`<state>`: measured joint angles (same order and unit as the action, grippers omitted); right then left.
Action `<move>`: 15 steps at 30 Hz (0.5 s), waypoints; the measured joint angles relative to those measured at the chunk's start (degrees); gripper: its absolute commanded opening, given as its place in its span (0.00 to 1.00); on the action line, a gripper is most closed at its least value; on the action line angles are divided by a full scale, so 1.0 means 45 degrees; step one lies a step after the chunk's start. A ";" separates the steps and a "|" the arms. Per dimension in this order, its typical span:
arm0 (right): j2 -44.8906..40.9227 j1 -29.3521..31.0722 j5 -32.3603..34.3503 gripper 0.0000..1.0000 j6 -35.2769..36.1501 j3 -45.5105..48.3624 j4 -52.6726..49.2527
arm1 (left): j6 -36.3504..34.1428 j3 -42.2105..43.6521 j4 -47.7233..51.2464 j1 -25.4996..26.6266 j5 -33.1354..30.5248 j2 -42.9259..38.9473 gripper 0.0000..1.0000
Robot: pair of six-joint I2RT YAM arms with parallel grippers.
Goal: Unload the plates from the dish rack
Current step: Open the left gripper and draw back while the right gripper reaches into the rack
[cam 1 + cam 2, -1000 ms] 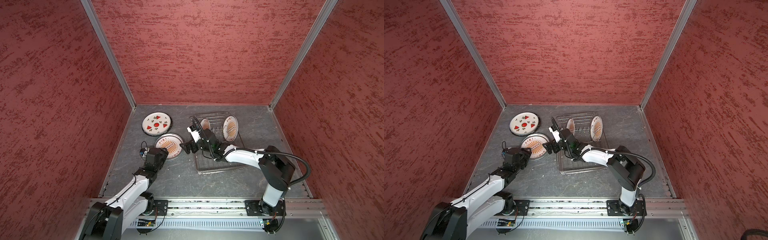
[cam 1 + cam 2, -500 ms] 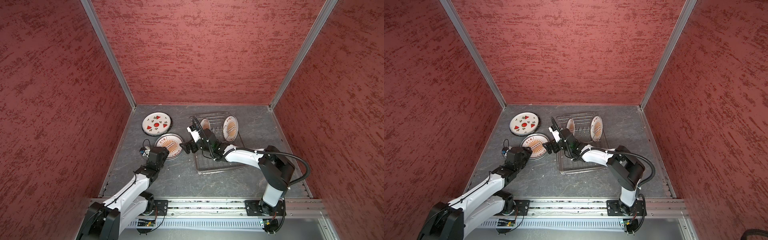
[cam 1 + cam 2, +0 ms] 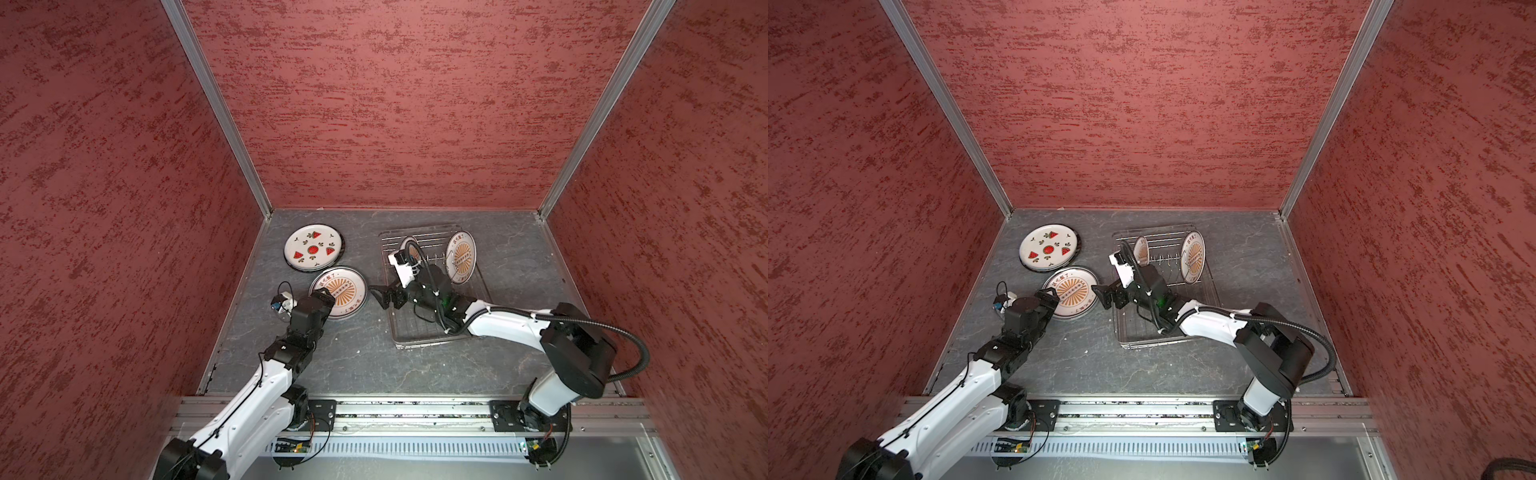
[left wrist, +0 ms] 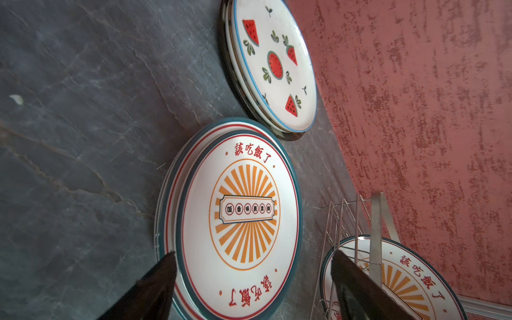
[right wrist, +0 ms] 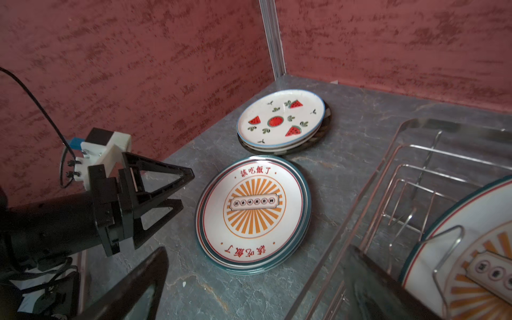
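Two stacks of plates lie flat on the grey table: a watermelon plate (image 3: 313,249) (image 3: 1048,249) (image 4: 277,63) (image 5: 279,119) on top of one, a sunburst plate (image 3: 338,291) (image 3: 1071,293) (image 4: 243,213) (image 5: 253,213) on top of the other. The dish rack (image 3: 432,336) (image 3: 1142,332) (image 5: 388,177) holds a sunburst plate on edge (image 3: 460,257) (image 3: 1192,257) and a second one (image 3: 412,251) (image 3: 1140,250) behind the right wrist. My left gripper (image 3: 326,296) (image 3: 1050,297) (image 4: 253,252) (image 5: 186,189) is open and empty at the flat sunburst stack's near rim. Open and empty too, my right gripper (image 3: 380,296) (image 3: 1100,293) (image 5: 256,249) hangs between that stack and the rack.
Red textured walls (image 3: 395,104) close in the table on three sides, and the watermelon stack lies near the back left corner. An aluminium rail (image 3: 395,411) runs along the front edge. The two grippers face each other across the sunburst stack.
My left gripper's jaws have spread wider at the sunburst stack's near rim. The right arm has risen and shifted a little, still open.
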<state>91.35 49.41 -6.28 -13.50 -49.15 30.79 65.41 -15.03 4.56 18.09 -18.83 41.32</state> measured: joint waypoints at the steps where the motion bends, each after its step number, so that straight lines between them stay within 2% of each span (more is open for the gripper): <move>1: -0.0306 0.0000 0.0049 0.99 0.0000 0.0350 0.0369 | -0.0257 0.0228 -0.0155 0.0010 0.0068 -0.0379 0.99; 6: -0.1783 0.0000 0.0563 0.99 0.0000 0.2079 0.2171 | -0.1899 0.1705 -0.2011 0.0063 0.1311 -0.1991 0.99; 9: -0.2676 0.0000 0.1496 0.99 -0.0097 0.3118 0.3235 | -0.2919 0.2414 -0.3351 0.0126 0.2458 -0.2599 0.99; 15: -0.4211 0.0005 0.5561 0.99 -0.0729 0.4799 0.4653 | -0.4478 0.2934 -0.6144 0.0549 0.4697 -0.2720 0.99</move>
<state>72.40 49.43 18.74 -16.78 -27.55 51.72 45.25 -1.83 -23.09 20.56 2.31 29.08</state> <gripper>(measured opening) 0.990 0.994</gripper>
